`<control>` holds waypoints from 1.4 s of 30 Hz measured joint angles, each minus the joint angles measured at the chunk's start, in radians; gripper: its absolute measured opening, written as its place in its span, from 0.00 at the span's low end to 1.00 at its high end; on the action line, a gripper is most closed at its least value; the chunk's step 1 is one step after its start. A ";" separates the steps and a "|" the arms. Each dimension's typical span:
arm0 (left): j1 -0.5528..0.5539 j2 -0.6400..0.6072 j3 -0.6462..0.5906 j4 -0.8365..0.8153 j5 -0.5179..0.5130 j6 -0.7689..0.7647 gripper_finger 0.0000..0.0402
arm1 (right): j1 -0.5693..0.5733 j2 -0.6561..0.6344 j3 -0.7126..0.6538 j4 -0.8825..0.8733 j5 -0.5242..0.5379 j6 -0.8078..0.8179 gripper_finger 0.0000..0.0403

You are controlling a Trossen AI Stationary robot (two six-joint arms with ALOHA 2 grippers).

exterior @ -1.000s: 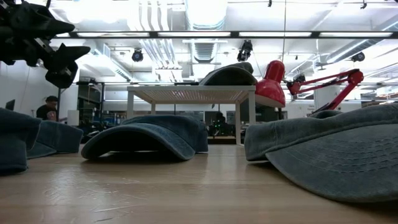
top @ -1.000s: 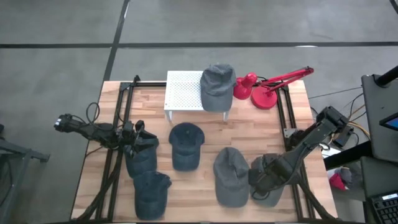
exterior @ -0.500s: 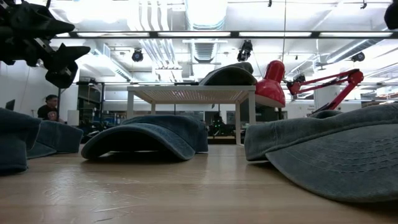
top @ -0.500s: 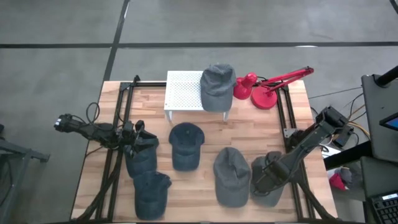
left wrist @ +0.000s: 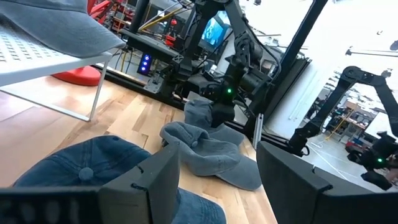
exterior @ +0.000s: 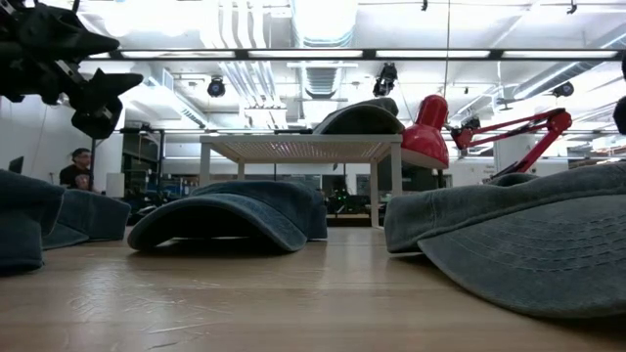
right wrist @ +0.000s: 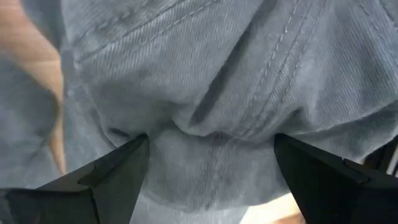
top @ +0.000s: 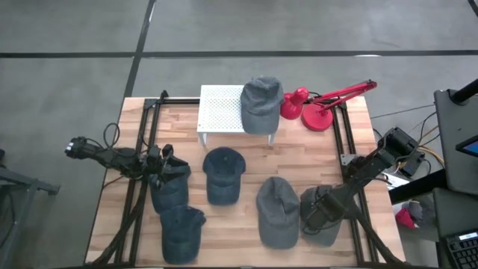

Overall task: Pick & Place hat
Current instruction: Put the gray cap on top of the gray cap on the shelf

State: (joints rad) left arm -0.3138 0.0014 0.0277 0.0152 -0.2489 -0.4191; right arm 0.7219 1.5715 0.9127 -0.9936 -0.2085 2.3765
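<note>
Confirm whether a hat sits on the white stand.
Yes: in the high view a hat lies over the stand's right end.

Both arms are dark, near-black, built from blocky jointed segments. Left arm has a black cable looped off its side and a small pale fitting at the outer end. Right arm has boxy angular housings. Left gripper has flat, broad matte-black fingers with squared edges; right gripper has the same dark wedge-shaped fingers.
</note>
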 joint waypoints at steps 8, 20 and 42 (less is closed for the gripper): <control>0.000 0.000 0.000 0.000 -0.006 0.000 0.54 | 0.000 0.000 -0.038 0.051 0.001 -0.009 0.71; 0.000 0.000 0.000 0.000 -0.010 0.000 0.54 | 0.000 0.000 -0.052 0.058 0.054 -0.032 0.25; 0.000 0.000 0.000 0.000 -0.014 0.000 0.54 | 0.000 -0.087 0.286 -0.450 0.172 -0.150 0.03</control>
State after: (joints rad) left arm -0.3137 0.0013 0.0277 0.0154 -0.2630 -0.4191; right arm 0.7223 1.4848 1.1992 -1.4433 -0.0367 2.2264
